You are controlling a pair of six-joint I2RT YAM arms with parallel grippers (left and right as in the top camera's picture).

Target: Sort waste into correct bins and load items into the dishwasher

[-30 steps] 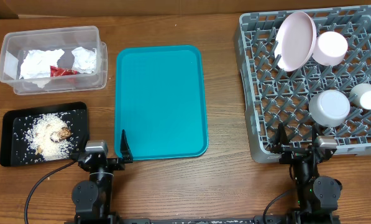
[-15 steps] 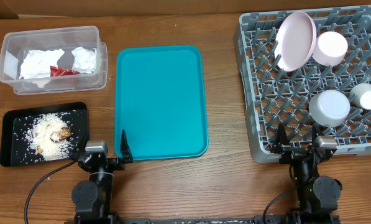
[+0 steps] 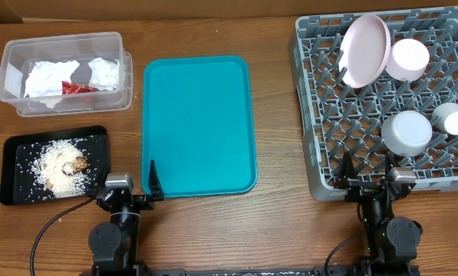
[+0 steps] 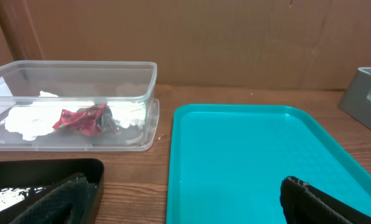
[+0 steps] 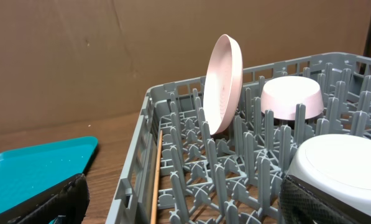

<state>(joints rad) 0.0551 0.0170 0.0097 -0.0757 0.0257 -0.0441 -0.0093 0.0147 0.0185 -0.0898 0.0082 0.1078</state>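
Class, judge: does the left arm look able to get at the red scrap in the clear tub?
Probably yes: the left tool is open and empty, the clear tub has no lid, and the red scrap lies uncovered.

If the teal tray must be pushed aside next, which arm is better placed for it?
Probably the left. The left claw is open at the near-left corner of the teal tray, one finger over its edge; the right claw is at the dish rack, farther away.

Lab tabletop (image 3: 275, 230), cardboard backdrop (image 4: 235, 43)
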